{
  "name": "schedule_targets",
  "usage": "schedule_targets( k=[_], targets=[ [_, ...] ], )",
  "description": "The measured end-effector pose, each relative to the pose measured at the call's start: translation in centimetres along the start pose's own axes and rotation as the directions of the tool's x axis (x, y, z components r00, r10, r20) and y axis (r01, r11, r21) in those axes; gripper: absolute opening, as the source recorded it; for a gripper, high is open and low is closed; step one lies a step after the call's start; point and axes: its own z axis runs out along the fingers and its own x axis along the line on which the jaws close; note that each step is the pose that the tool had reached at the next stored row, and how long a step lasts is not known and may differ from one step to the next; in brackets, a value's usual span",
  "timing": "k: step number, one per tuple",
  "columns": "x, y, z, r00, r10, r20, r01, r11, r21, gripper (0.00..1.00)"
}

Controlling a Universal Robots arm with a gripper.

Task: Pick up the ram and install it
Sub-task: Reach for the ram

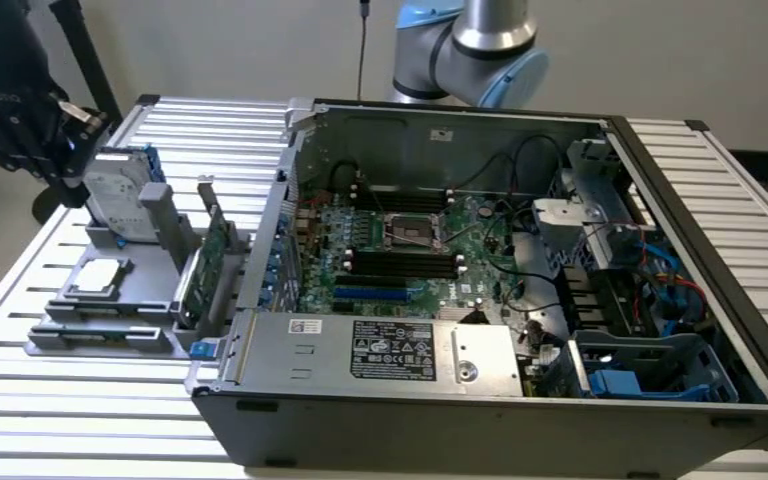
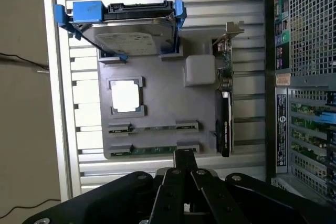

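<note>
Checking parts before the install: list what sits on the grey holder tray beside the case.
On it: silver hard drive in blue brackets, silver square processor, green expansion card with metal bracket, and the thin green ram stick. The black hand hides part of the tray's edge.

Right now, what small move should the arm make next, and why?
Probably move the gripper left to line up over the ram, lowering only a little. In the wrist view the gripper hangs toward the right end of the ram, which lies in its slot in the gray holder, not yet lifted.
</note>
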Motion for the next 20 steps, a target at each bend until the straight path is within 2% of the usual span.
schedule_targets(
  k=[11,13,20],
  targets=[
    [1.9,-0.71,0.42,1.0,0.0,-0.0074,0.0,1.0,0.0096,0.11],
    [2.0,-0.81,0.49,0.9999,-0.001,-0.0115,0.001,0.9999,0.0121,0.11],
    [2.2,-0.83,0.53,0.9991,-0.04,-0.0134,0.04,0.9991,0.0134,0.11]
  ],
)
